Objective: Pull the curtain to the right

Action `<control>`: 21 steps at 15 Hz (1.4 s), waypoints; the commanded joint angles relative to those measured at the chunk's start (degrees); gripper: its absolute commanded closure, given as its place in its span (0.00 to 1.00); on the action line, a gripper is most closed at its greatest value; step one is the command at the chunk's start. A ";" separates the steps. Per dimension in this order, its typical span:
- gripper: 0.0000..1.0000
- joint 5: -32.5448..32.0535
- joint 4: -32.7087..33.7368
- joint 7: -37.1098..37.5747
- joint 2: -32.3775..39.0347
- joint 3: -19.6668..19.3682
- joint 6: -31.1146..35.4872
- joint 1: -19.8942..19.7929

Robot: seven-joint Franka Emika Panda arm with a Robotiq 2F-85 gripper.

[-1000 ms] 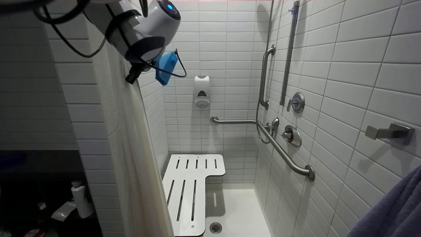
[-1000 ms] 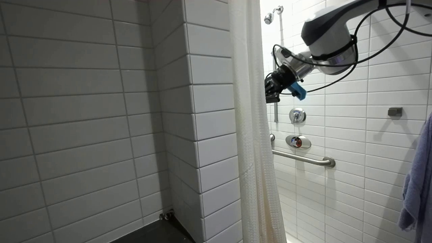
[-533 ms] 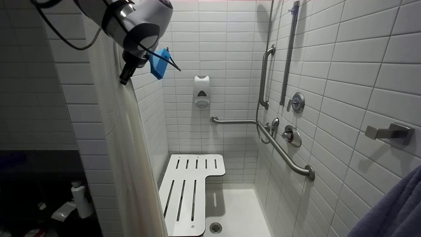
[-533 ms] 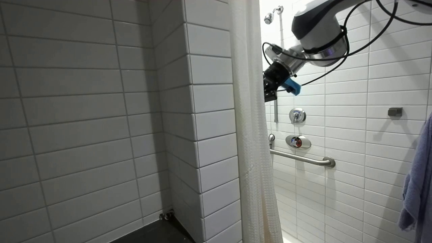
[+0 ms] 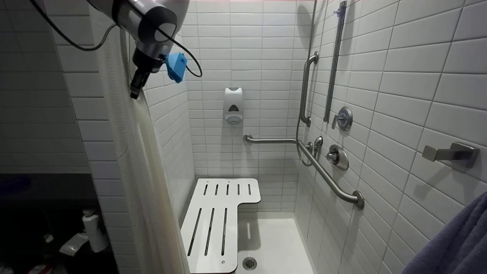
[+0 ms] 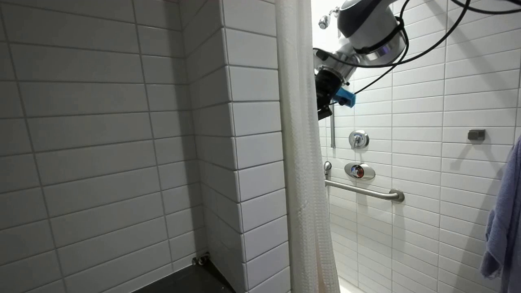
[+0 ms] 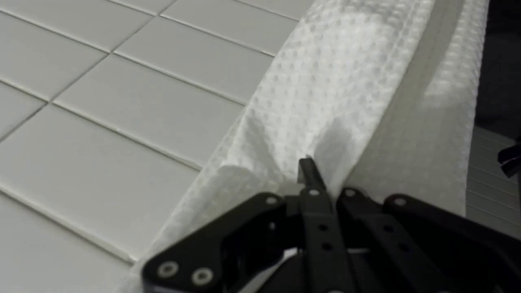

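Observation:
The curtain is off-white cloth hanging in tall folds at the shower's left edge in an exterior view; it also hangs beside the tiled corner in an exterior view. My gripper is shut on the curtain's free edge, high above the floor. In an exterior view the gripper is partly hidden behind the curtain. In the wrist view the black fingers are close together with a pinched fold of curtain between them. One fingertip is covered by cloth.
A white slatted seat stands in the shower behind the curtain. Steel grab bars and valve handles are on the right wall. A soap dispenser hangs on the back wall. A purple towel hangs at the far right.
The arm and gripper have moved left in both exterior views, drawing the curtain's free edge left with them. More of the seat shows. The grip on the curtain has stayed.

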 commanded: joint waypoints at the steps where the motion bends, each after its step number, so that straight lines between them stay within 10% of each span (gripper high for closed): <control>1: 1.00 2.04 0.65 -1.33 6.85 -1.79 -3.77 -0.41; 21: 1.00 17.72 -7.39 -3.57 2.75 3.38 -0.40 -22.14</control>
